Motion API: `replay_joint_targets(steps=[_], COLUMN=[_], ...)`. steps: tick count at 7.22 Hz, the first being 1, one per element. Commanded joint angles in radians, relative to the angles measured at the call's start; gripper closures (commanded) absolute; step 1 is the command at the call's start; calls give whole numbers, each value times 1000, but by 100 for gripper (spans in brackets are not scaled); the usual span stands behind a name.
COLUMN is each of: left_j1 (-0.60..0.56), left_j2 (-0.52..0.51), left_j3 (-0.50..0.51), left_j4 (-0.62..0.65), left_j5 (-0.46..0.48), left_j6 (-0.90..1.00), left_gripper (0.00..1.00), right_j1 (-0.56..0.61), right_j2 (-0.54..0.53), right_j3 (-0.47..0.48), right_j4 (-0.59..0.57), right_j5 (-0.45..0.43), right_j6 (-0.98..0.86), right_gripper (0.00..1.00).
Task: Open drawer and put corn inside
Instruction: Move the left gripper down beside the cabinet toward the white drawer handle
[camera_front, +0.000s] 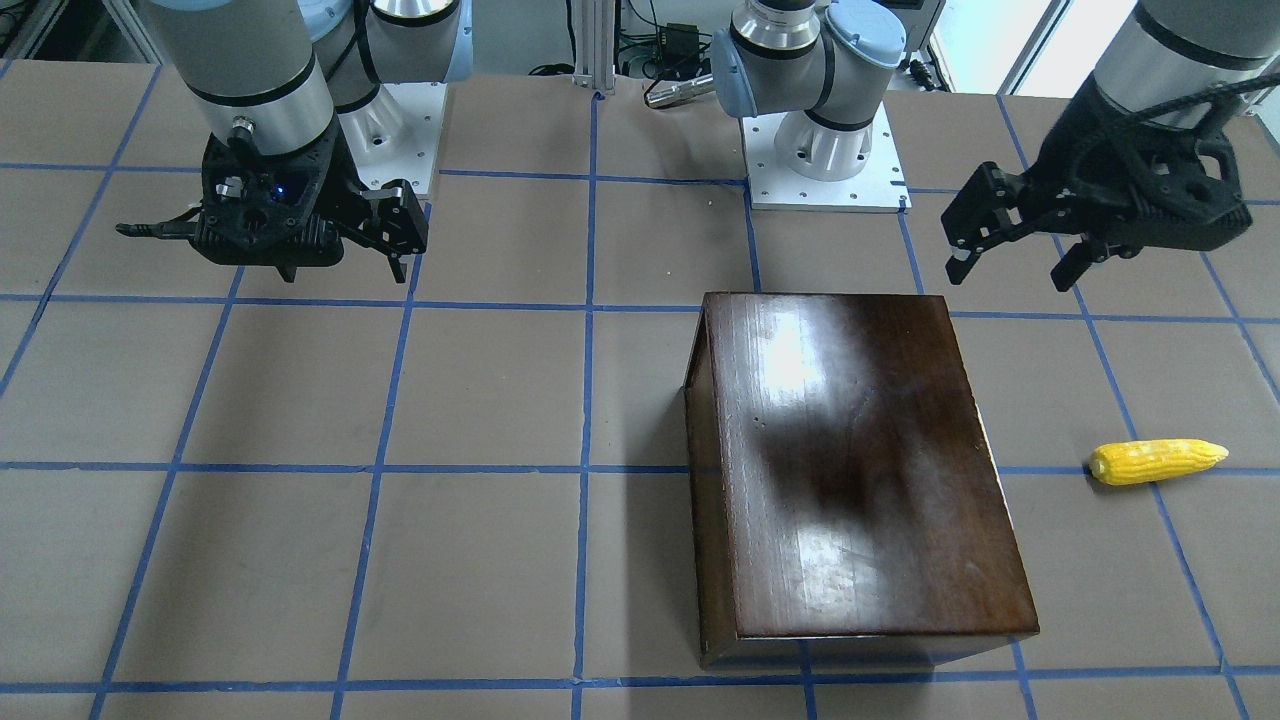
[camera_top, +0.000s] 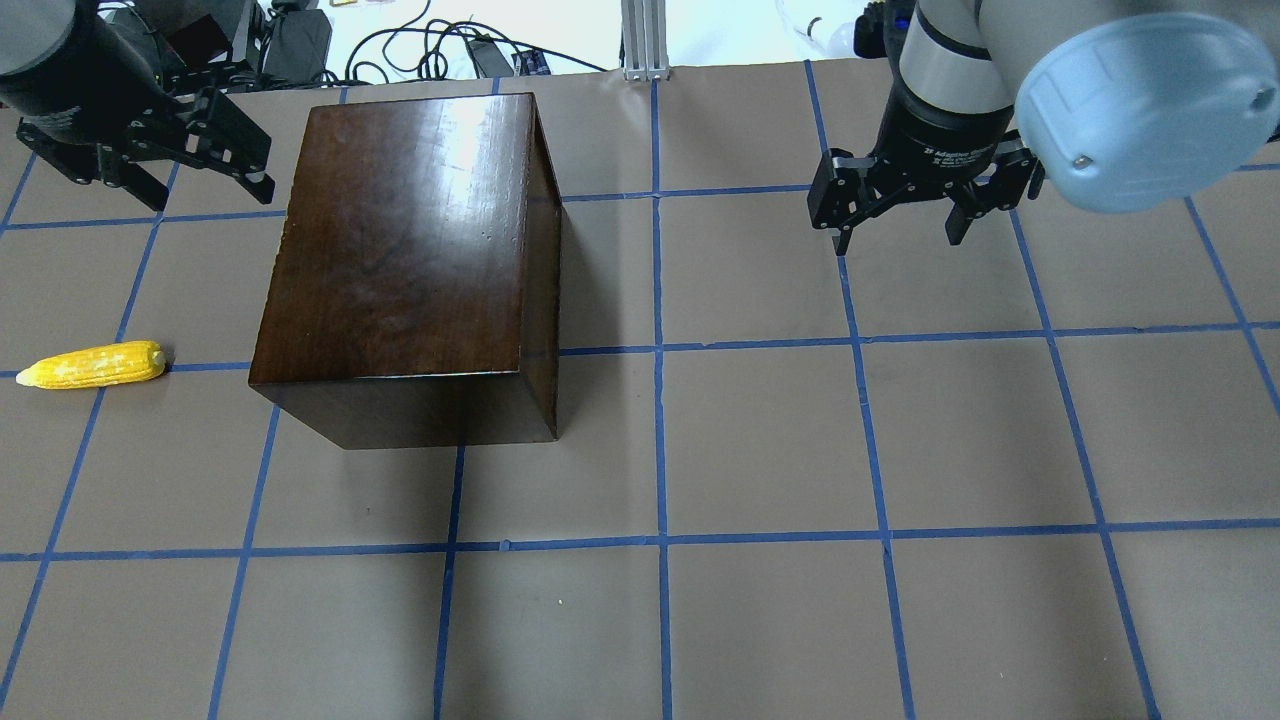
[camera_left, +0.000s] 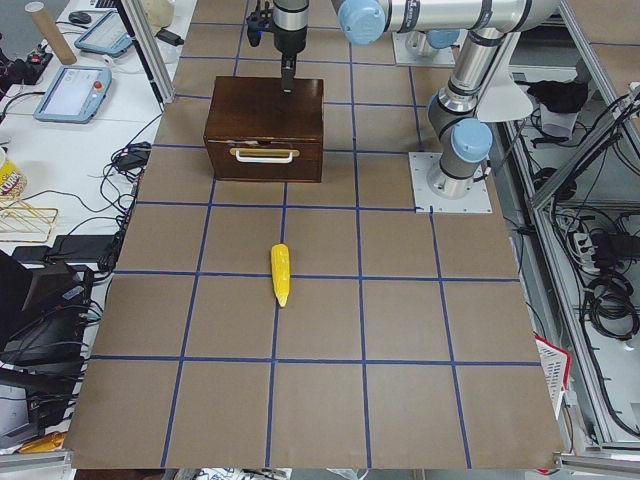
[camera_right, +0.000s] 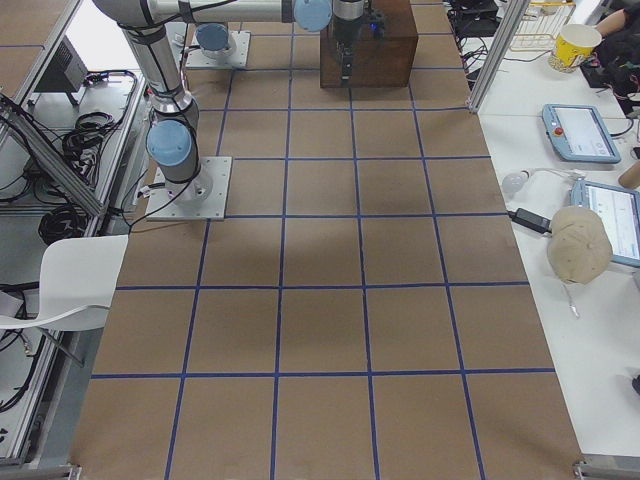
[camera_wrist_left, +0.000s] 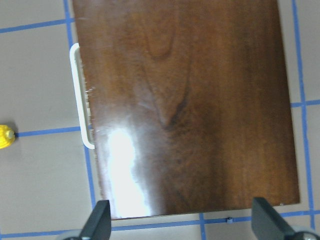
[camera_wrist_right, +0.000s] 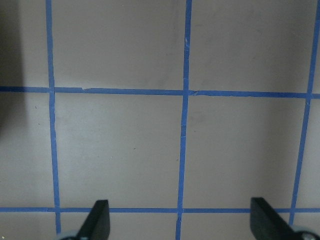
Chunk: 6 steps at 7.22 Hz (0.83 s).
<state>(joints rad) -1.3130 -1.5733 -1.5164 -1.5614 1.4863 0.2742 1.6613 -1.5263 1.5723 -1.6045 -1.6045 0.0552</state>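
Observation:
The glossy dark-brown box (camera_top: 400, 250) stands left of centre; it also shows in the front view (camera_front: 860, 460). Its drawer (camera_left: 265, 158) is shut, the dark front with a white handle (camera_wrist_left: 80, 95) facing the corn. The yellow corn (camera_top: 95, 365) lies on the table beyond that front, also seen in the front view (camera_front: 1158, 461) and the left side view (camera_left: 282, 273). My left gripper (camera_top: 195, 175) is open and empty, hovering by the box's far left corner, above its top (camera_wrist_left: 182, 225). My right gripper (camera_top: 898, 238) is open and empty over bare table (camera_wrist_right: 182, 225), far right of the box.
The table (camera_top: 760, 440) is brown with a blue tape grid. The arm bases (camera_front: 825, 150) sit at the robot's edge. Cables and electronics (camera_top: 300, 40) lie past the far edge behind the box.

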Motion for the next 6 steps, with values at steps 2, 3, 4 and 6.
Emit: replay_joint_targets(steps=[2,3,4,6], left_j1=[136,161,172,182], left_j2=[-83,-117,-157,-223], left_j3=[-10,-13,-13,-14], left_j4=[9,15,35,38], left_j5=[-28,-24,-23,-26], left_j6=[153,243,314,360], left_gripper=[0,0,0,0], right_j1=[0,0,0,0], right_j2=[0,0,0,0], right_j3=[0,0,0,0], right_j4=[0,0,0,0], right_j5=[0,0,0,0], right_j6=[0,0,0,0], right_gripper=[0,0,0,0])
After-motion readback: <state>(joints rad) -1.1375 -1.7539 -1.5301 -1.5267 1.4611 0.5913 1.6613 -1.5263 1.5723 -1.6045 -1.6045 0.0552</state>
